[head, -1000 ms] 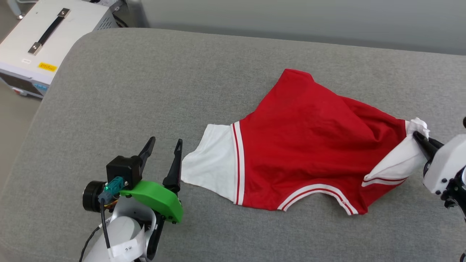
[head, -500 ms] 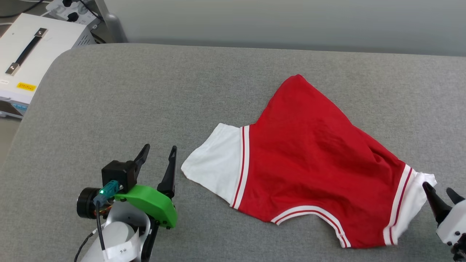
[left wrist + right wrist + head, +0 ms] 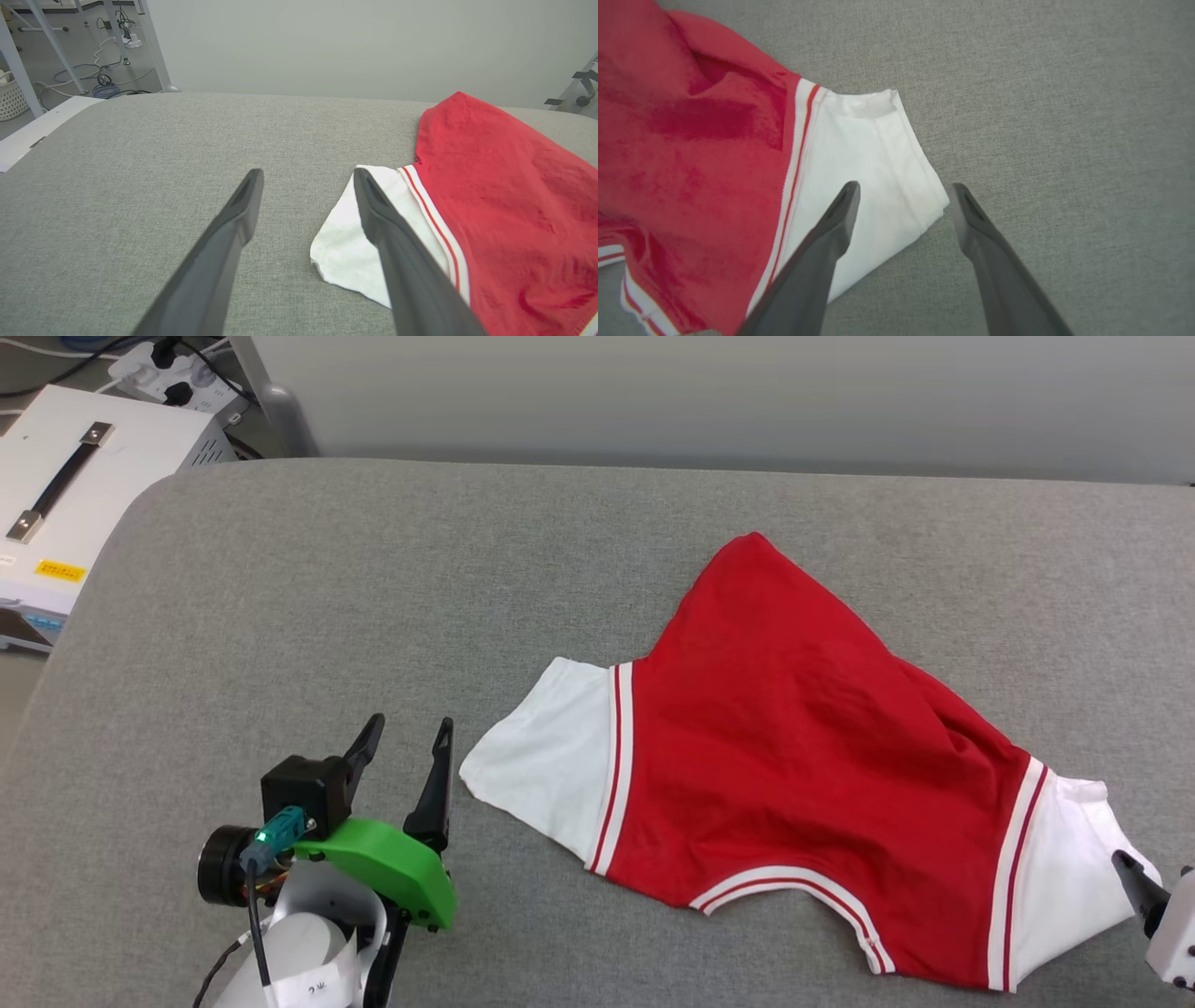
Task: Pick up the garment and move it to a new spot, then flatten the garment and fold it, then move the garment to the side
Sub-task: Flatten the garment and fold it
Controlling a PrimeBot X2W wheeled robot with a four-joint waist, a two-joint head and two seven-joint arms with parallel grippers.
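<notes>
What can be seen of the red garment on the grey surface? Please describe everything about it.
The garment is a red jersey shirt of thin, slightly creased fabric, with two white short sleeves and red-and-white striped trim at the sleeve seams and neckline. It lies spread, plain red side up, unfolded, on the grey fabric surface. The open left gripper stands close beside one sleeve; the open right gripper straddles the other sleeve's corner; contact is unclear.

Lab: instrument case (image 3: 56, 523), power strip (image 3: 177, 378), floor cables (image 3: 107, 84).
</notes>
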